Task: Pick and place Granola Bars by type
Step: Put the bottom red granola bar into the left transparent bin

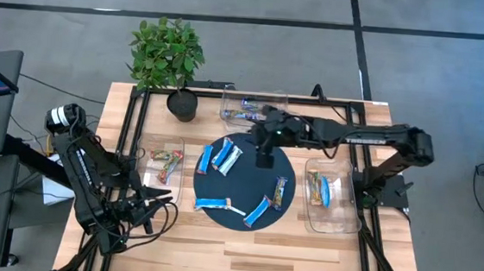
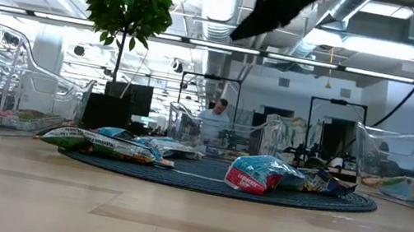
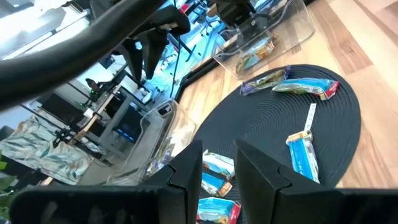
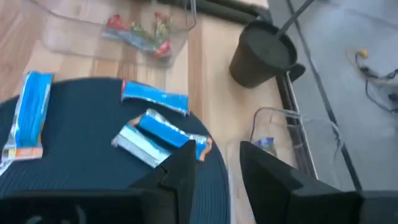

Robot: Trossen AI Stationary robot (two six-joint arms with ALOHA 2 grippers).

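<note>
Several granola bars lie flat on a dark round mat (image 1: pixel 242 183): blue-and-white ones (image 1: pixel 223 156) (image 1: pixel 210 205) (image 1: pixel 258 212) and a multicoloured one (image 1: pixel 279 193). My right gripper (image 1: pixel 263 160) hangs open above the mat's far part, to the right of the blue bars (image 4: pixel 158 134) there, with nothing between its fingers (image 4: pixel 180 171). My left gripper (image 1: pixel 154 206) waits open, its fingers a little apart, off the mat's left near side, facing the mat (image 3: pixel 292 124). Multicoloured bars lie in the left bin (image 1: pixel 163 166).
A clear bin (image 1: pixel 328 196) on the right holds a blue and a multicoloured bar. Another clear bin (image 1: pixel 253 109) stands at the far edge with bars inside. A potted plant (image 1: pixel 166 56) in a dark pot (image 1: pixel 182 105) stands far left. Bare wood lies along the near edge.
</note>
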